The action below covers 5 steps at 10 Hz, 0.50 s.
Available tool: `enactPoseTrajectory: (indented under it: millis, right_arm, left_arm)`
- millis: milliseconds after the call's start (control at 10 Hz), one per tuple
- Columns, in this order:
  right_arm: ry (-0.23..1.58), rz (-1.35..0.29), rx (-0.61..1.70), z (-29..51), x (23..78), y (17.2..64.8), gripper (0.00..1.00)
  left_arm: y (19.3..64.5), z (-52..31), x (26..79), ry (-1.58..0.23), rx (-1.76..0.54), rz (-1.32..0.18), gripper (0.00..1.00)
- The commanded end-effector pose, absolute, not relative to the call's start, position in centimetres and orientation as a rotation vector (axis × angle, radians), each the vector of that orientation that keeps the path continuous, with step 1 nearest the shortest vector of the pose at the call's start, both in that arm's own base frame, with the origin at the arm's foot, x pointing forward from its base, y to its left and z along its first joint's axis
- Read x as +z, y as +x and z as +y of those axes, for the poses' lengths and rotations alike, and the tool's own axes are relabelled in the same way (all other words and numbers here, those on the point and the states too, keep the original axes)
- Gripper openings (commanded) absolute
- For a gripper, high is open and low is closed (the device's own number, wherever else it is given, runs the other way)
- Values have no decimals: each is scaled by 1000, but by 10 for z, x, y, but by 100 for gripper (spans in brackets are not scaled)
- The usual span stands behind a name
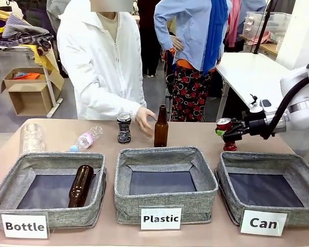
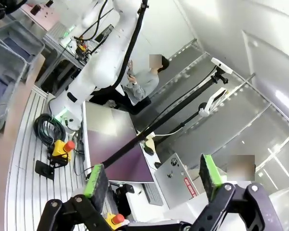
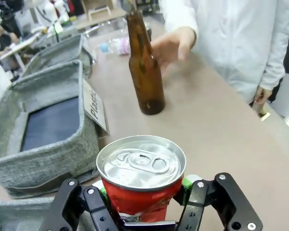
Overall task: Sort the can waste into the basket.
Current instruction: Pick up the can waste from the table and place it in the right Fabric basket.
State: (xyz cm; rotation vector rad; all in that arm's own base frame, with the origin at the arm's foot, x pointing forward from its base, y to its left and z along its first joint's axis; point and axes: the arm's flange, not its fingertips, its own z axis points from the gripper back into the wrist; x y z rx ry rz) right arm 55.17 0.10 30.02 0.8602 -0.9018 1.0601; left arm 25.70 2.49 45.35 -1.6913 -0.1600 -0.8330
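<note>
Front view: my right gripper [image 1: 230, 133] pinches the red can [image 1: 224, 124] around its middle, on the table [image 1: 195, 137] just behind the Can basket [image 1: 268, 160]. The black can [image 1: 124, 127] stands well apart, beside the person's hand [image 1: 144, 119].

Left wrist view: my left gripper [image 2: 154, 175] is spread wide, holding nothing and aimed away from the table.

Right wrist view: the pads [image 3: 186, 182] sit against the red can's dented sides. I judge that the dent could let it twist or slip when lifted. A harder squeeze might crumple it, and if carried low it may catch the basket wall.

red can [image 1: 224, 124]: upright, gripped, behind grey basket [image 1: 262, 160] | black can [image 1: 124, 127]: upright, table centre
</note>
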Motion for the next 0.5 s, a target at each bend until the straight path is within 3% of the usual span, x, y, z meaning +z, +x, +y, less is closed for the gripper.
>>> enactPoseTrajectory:
  millis: [0,400]
  right_arm:
    - [780,-909,1104,-2,346,517,0]
    - [747,-740,1160,-28,431,409,0]
  left_arm:
    - [257,27,456,-1713,-837,-185,100]
    - [257,27,456,-1713,-837,-185,100]
